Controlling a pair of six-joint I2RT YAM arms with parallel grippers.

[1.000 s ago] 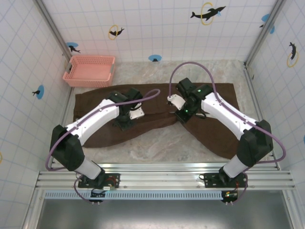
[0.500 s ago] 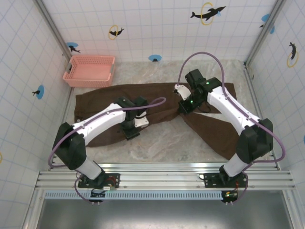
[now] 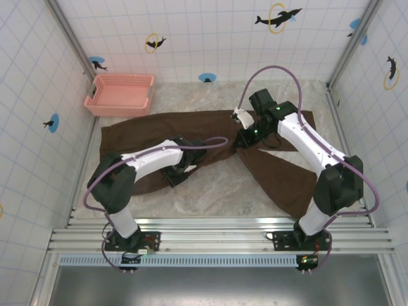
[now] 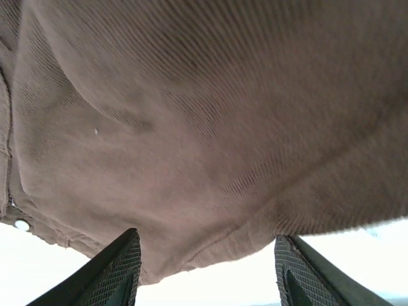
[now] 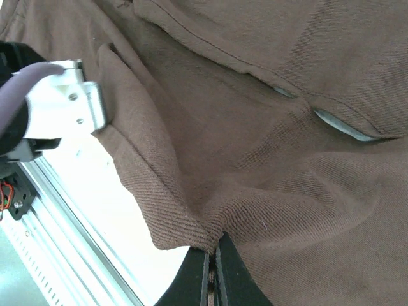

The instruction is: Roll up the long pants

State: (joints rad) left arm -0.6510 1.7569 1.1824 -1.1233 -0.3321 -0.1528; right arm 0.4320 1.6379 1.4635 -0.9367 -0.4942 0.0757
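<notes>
The long pants [image 3: 210, 131], dark brown, lie spread across the table, the waist at the left toward the basket and both legs reaching right, one at the back and the other down to the front. My left gripper [image 3: 180, 173] sits at the waist edge, open, with the fabric edge [image 4: 210, 248] lying between its fingers [image 4: 118, 271]. A small light button [image 4: 21, 224] shows at the waistband. My right gripper [image 3: 241, 139] is shut on a pinched fold of the pants [image 5: 210, 239] near the crotch, lifting the cloth slightly.
A pink mesh basket [image 3: 120, 94] stands at the back left, just beyond the waist end of the pants. Tiled walls enclose the table on three sides. An aluminium rail [image 3: 217, 233] runs along the near edge. Bare marble table [image 3: 210, 191] lies in front of the pants.
The right gripper has pulled the pants' middle toward the back right. The left gripper has slid nearer, to the waist's front edge, and the near fabric edge has drawn back.
</notes>
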